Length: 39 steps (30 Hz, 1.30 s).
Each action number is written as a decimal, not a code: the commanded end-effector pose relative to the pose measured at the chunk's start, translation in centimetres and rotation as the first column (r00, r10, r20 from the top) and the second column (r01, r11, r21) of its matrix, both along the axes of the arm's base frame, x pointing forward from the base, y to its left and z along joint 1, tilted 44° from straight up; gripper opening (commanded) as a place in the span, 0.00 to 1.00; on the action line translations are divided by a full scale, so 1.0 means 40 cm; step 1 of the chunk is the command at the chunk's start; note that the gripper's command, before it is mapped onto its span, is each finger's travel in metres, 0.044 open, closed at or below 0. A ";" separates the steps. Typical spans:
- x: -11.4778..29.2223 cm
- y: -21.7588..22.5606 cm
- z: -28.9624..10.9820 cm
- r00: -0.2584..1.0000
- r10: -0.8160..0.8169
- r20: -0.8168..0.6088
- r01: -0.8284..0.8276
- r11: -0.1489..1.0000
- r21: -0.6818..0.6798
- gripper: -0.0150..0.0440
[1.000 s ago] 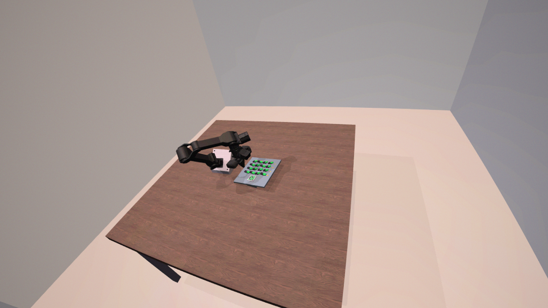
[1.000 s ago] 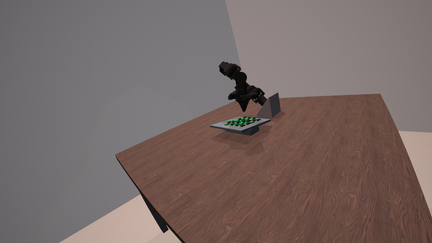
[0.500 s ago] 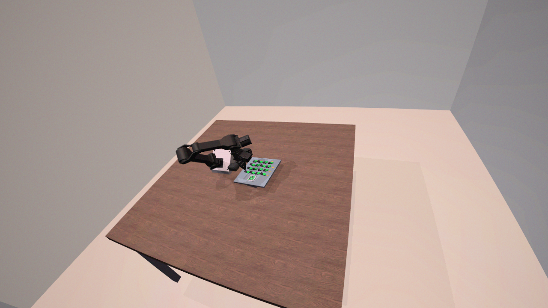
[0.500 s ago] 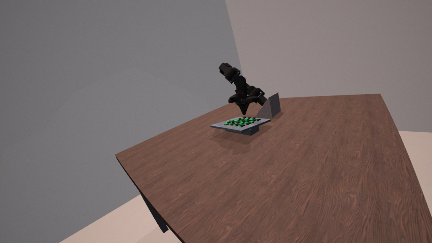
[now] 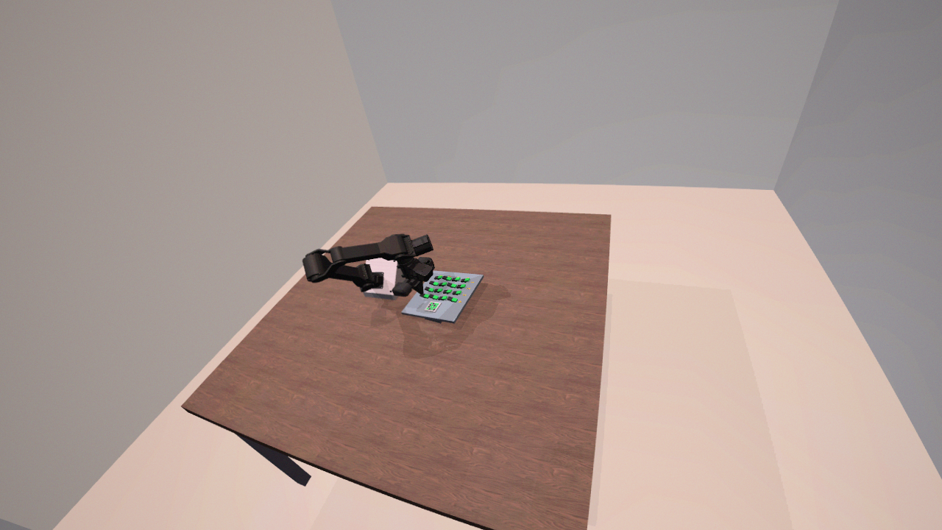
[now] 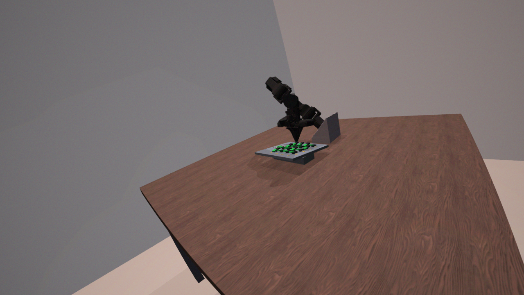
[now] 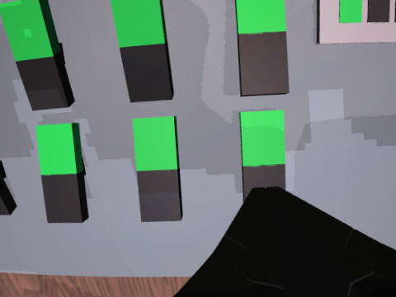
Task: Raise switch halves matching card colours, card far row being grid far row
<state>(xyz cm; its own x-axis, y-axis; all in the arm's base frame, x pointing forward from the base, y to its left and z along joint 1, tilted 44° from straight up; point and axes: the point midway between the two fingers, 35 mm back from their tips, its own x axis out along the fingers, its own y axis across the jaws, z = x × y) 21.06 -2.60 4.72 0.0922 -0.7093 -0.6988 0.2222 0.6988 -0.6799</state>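
Note:
The grey switch panel [image 5: 448,315] [image 6: 266,152] [image 7: 341,171] lies on the table in front of the arm, with a grid of green-and-dark-grey rocker switches. The small card [image 5: 433,305] [image 7: 328,6] sits on the panel to the right of the grid. My gripper [image 5: 422,279] [image 6: 296,140] [image 7: 264,200] is shut and empty, pointing straight down. Its tip is at the dark near half of the rightmost switch [image 7: 263,138] in the nearest row. I cannot tell whether it touches the switch.
The arm's white base block [image 5: 380,275] [image 6: 328,128] stands just behind the panel. The wooden table [image 5: 427,395] [image 6: 366,201] stretches far around the panel on all sides.

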 end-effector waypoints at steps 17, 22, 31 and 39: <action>0.000 -0.003 -0.001 1.000 0.003 -0.001 -0.003 1.000 -0.003 0.25; 0.000 -0.004 -0.003 1.000 0.003 -0.001 -0.003 1.000 -0.003 0.25; 0.000 -0.006 -0.005 1.000 0.003 0.000 -0.003 1.000 -0.003 0.25; 0.000 -0.008 -0.007 1.000 0.003 0.000 -0.003 1.000 -0.003 0.25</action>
<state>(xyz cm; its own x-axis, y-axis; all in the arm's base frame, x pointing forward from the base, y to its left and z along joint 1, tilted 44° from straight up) 21.04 -2.85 4.47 0.0914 -0.7092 -0.6990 0.2212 0.6989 -0.6801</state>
